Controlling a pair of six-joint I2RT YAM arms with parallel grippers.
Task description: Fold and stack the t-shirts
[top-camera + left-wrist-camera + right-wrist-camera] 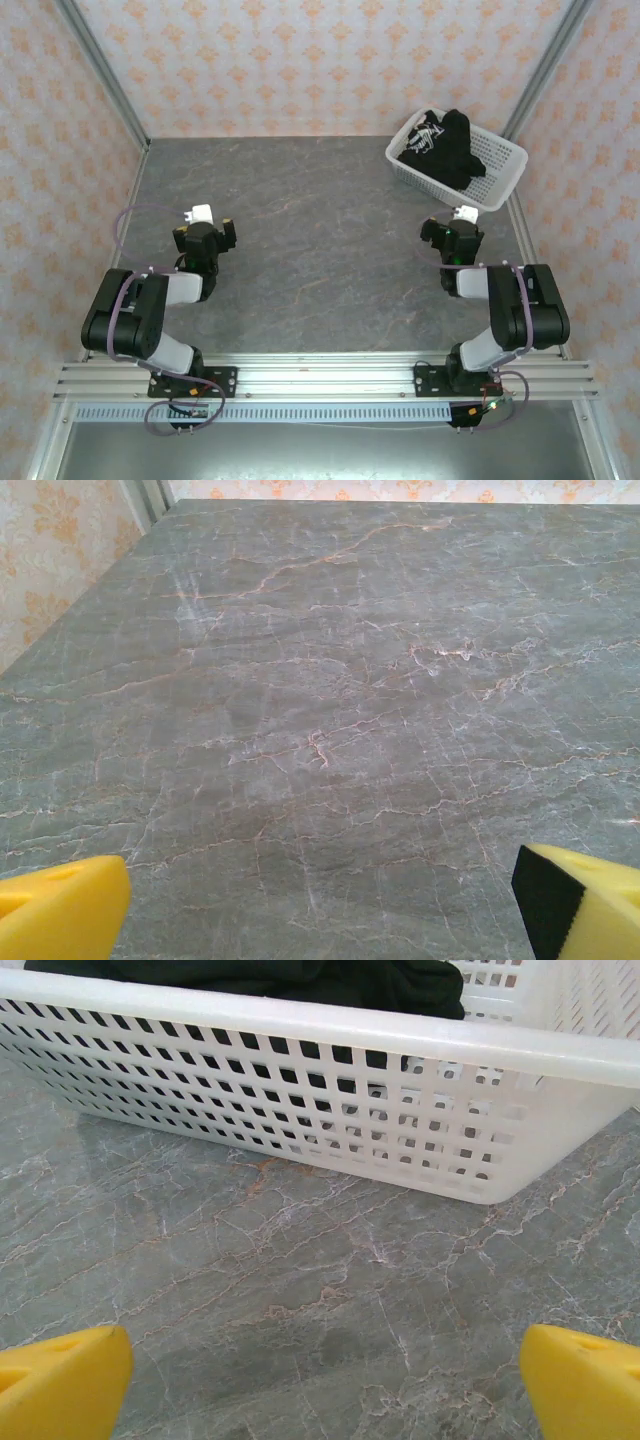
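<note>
The t-shirts lie as one crumpled black heap inside a white basket with slotted walls, at the far right corner of the grey marbled surface. On the far-left part of the heap there are white marks. They are too small to read, and I cannot tell if they are letters or a picture. The heap is bunched, with one hump that stands above the rim, so it cannot be told which way any single shirt points. As a whole the cloth stretches along the long axis of the basket, which runs from far left to near right in the top view. In the right wrist view the t-shirts show as black cloth over the rim of the basket, whose long wall stands on the surface just ahead of the right end effector. Its two yellow fingers are at the bottom corners of that view, spread wide apart, and nothing is between them. The left end effector is over the left side of the surface, well apart from the basket. Its yellow fingers are also spread wide and hold nothing, with the marbled surface below and ahead of them.
</note>
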